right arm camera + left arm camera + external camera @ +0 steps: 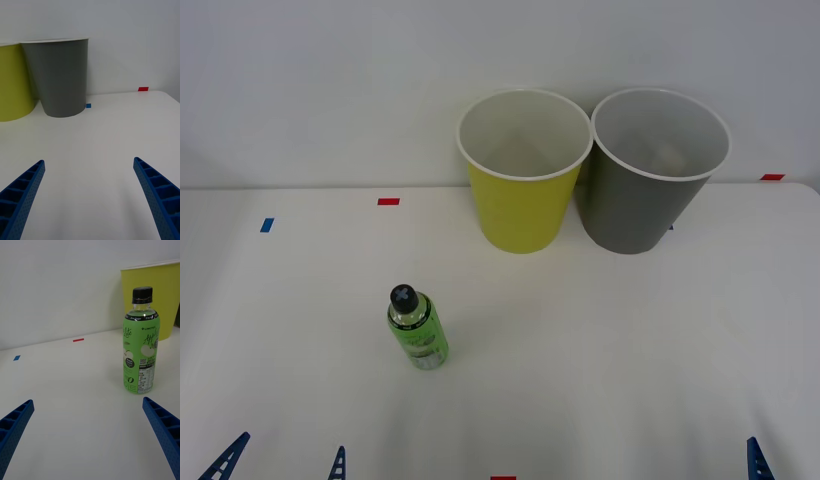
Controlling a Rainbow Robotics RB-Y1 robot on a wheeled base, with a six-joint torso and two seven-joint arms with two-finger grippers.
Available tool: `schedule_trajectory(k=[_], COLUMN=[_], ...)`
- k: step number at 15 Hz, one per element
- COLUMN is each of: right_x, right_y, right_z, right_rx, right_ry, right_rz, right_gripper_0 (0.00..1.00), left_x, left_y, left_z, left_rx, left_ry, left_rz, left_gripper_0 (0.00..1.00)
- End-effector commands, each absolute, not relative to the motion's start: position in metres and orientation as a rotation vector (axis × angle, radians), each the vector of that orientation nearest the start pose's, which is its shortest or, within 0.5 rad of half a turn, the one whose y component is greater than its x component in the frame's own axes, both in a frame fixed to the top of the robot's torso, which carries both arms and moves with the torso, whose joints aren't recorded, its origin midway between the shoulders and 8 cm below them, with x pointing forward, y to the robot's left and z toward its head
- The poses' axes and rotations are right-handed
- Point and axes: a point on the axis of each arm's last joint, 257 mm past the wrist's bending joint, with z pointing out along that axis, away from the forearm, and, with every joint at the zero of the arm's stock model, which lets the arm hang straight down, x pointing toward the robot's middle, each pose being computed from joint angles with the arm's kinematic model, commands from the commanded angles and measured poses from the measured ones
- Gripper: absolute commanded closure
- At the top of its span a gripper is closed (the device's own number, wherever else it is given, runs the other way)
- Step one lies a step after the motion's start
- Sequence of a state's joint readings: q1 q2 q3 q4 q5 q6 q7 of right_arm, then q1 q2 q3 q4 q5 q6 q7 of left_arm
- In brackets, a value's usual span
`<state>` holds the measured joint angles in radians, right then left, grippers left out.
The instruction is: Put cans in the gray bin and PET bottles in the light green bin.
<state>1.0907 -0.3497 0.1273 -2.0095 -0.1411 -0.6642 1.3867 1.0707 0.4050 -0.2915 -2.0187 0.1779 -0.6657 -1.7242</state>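
Note:
A small PET bottle [417, 328] [141, 344] with a bright green label and black cap stands upright on the white table, left of centre. Behind it at the table's far side stand the light green bin [523, 172] [157, 292] [13, 82] and, touching its right side, the gray bin [652, 172] [60, 77]. My left gripper [280, 462] [88, 435] is open at the near left edge, short of the bottle and a little left of it. Low at the near right edge, my right gripper [90, 195] is open over bare table; one fingertip [756, 458] shows in the front view.
Small red tape marks [388, 201] [772, 177] and blue ones [267, 225] [89, 105] lie flat on the table [600, 350]. A pale wall rises directly behind the bins.

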Motion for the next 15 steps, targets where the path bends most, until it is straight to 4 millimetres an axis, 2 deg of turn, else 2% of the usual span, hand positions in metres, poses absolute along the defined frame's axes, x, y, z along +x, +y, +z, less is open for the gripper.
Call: schedule_trajectory(k=[1, 15], right_x=[0.2103, 0.2103], right_y=[-0.3077, -0.3077], right_z=[-0.2421, -0.2421], right_rx=[0.067, 0.067], right_ry=[1.559, 1.559], right_rz=[0.027, 0.027], right_gripper_0=[0.20, 0.20], left_x=[0.2098, 0.2098], left_y=[0.2478, 0.2478], left_z=[-0.2504, -0.2504], left_rx=[0.161, 0.161], left_ry=[1.566, 1.566], left_rz=[0.041, 0.041], left_gripper_0=[0.00, 0.00])
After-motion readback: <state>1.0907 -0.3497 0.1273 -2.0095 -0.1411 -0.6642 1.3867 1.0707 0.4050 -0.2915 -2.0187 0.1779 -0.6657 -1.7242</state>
